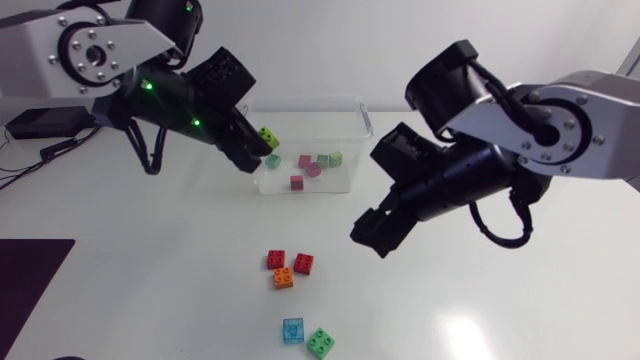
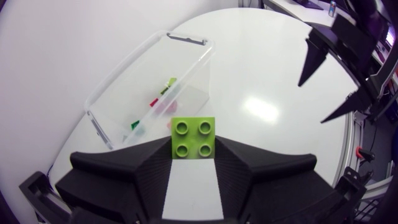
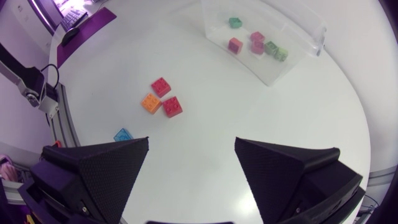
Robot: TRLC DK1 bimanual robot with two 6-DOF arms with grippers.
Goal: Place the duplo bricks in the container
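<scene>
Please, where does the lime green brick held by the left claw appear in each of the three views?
Head view: the lime green four-stud duplo brick is in the left claw, at the left end of the clear plastic container.
Left wrist view: the brick is clamped in the claw, with the container ahead.
Right wrist view: not in it.
Shared landmark: the container, seen in all three views.
</scene>
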